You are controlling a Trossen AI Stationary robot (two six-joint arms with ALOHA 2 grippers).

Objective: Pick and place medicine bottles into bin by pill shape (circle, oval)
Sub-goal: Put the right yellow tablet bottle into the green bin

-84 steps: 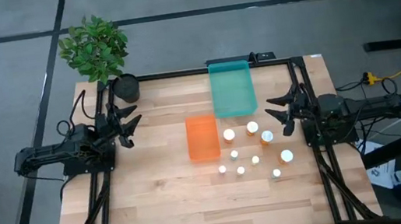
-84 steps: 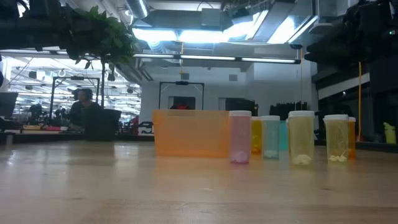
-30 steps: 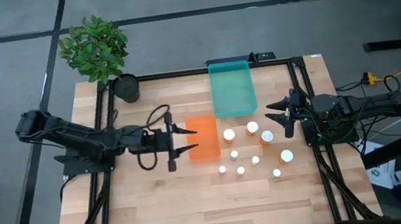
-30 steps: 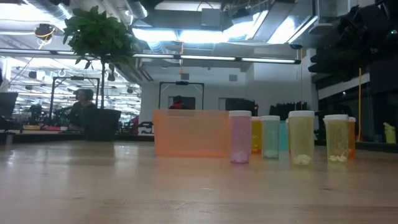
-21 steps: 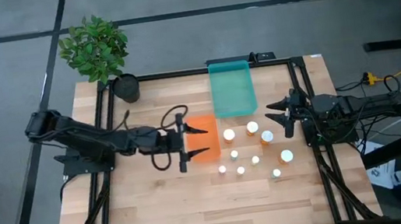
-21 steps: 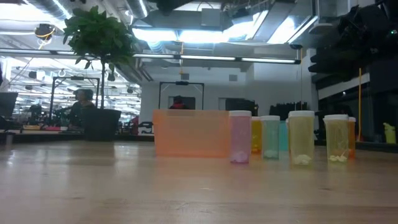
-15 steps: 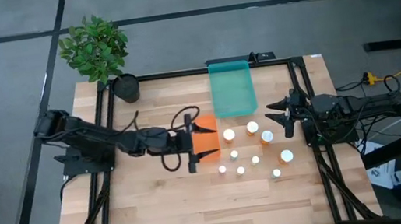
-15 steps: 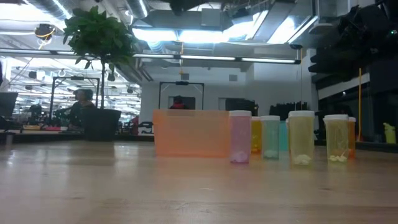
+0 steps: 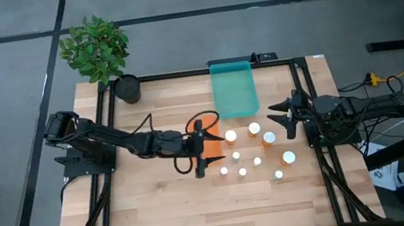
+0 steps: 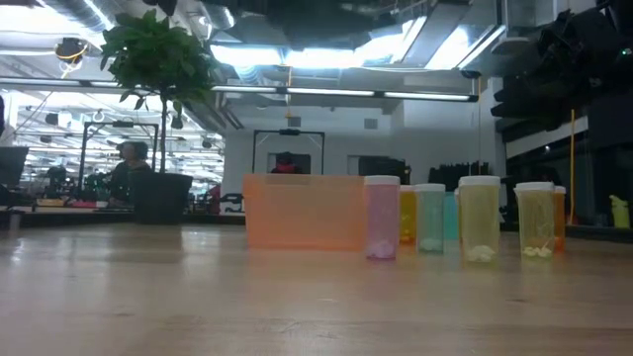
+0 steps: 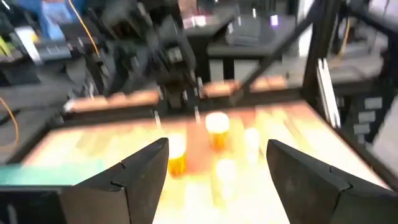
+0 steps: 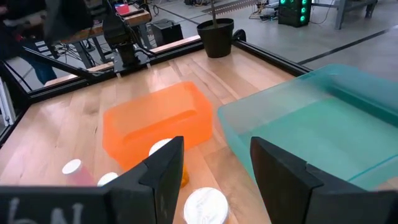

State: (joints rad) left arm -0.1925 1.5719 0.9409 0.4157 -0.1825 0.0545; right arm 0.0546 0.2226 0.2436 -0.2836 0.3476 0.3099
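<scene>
Nine little white-capped medicine bottles (image 9: 257, 161) sit clustered right of centre on my wooden table (image 9: 153, 215), just beside the translucent orange plastic bin (image 9: 209, 148). I've got the left gripper (image 9: 214, 141) stretched out over that bin with its jaws spread wide, nothing in them. My right gripper (image 9: 273, 117) waits near the right edge, jaws parted and empty. Teal plastic bin (image 9: 233, 89) sits at the far edge.

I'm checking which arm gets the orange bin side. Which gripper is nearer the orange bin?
Left. The left gripper hangs open right over the orange bin. The right gripper waits off by the table's right edge, beyond the medicine bottles.
</scene>
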